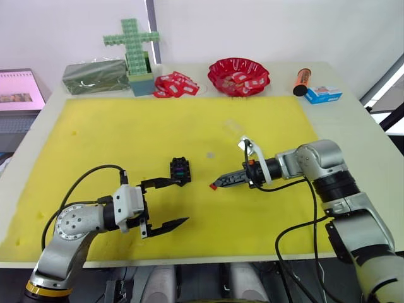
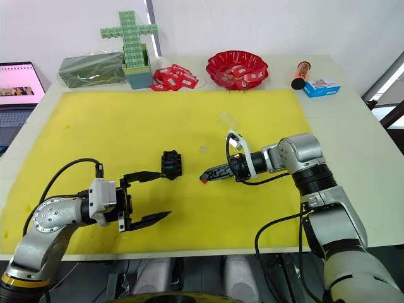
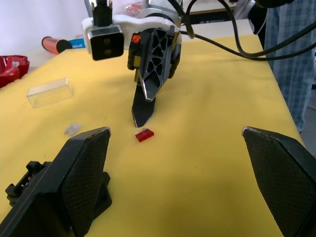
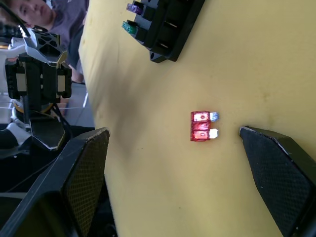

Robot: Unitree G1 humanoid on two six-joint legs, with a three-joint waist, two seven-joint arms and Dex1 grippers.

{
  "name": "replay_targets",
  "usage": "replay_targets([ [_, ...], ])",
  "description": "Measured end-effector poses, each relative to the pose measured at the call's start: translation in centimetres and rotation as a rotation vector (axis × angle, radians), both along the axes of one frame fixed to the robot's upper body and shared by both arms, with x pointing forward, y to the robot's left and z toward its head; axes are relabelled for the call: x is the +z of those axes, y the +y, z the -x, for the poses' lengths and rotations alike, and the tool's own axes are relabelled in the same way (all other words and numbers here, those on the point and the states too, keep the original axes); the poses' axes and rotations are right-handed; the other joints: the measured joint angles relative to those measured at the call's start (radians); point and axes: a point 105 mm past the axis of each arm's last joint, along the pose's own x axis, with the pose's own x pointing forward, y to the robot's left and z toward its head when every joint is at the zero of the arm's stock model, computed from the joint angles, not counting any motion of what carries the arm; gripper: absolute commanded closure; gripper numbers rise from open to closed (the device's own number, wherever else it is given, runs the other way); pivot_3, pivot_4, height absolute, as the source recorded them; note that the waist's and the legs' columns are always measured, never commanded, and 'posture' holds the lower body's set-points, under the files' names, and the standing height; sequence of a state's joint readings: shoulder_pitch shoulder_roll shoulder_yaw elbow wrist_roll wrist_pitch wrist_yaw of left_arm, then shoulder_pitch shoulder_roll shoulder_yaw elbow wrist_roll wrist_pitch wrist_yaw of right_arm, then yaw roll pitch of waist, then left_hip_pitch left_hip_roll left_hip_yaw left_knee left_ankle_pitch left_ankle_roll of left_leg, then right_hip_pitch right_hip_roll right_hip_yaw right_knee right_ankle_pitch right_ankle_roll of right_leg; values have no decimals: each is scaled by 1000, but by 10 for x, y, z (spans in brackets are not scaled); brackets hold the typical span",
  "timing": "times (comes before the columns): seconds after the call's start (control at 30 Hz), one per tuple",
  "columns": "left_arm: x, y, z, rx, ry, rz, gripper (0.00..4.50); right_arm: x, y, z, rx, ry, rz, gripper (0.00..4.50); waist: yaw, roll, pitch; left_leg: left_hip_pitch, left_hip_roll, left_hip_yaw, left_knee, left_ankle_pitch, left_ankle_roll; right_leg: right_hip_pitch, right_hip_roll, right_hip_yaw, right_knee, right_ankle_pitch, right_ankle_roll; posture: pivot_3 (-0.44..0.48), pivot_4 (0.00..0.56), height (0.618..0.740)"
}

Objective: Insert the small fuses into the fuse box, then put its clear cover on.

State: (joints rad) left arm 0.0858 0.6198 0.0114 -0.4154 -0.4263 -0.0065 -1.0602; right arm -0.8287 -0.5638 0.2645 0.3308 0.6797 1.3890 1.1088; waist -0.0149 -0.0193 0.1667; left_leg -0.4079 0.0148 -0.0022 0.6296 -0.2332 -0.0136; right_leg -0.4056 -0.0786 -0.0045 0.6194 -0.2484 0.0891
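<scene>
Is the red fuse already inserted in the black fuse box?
No, the red fuse lies flat on the yellow mat, apart from the fuse box.

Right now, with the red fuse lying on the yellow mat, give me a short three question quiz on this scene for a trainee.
1. True or false: the red fuse is held in the right gripper.
2. Which fuse colours already sit in the fuse box? A: green and purple. B: red and blue.
3. Fill in: the clear cover lies on the ____ mat.

Key: 1 false, it lies on the mat between the open fingers. 2 A. 3 yellow.
</scene>
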Motion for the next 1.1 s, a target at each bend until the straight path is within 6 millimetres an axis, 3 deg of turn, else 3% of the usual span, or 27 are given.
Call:
replay_targets([
  [0.8, -2, -5, 0, -4, 12, 11, 0, -5, 15, 5, 48, 54, -20, 41, 0, 0, 0, 0, 0, 0, 0, 0, 0, 0, 0, 0, 0, 0, 1, 0, 150, 740],
  [0.9, -2, -6, 1, -7, 12, 12, 0, -9, 16, 3, 38, 37, -3, 637, -1, 0, 0, 0, 0, 0, 0, 0, 0, 0, 1, 0, 0, 1, 1, 0, 150, 740],
  [1.1, -1, -9, 4, -27, -5, 2, 0, -26, 14, -1, 16, -35, 49, 2837, -2, 0, -1, 1, 0, 0, 0, 0, 0, 0, 1, 0, 1, 0, 1, 0, 150, 740],
])
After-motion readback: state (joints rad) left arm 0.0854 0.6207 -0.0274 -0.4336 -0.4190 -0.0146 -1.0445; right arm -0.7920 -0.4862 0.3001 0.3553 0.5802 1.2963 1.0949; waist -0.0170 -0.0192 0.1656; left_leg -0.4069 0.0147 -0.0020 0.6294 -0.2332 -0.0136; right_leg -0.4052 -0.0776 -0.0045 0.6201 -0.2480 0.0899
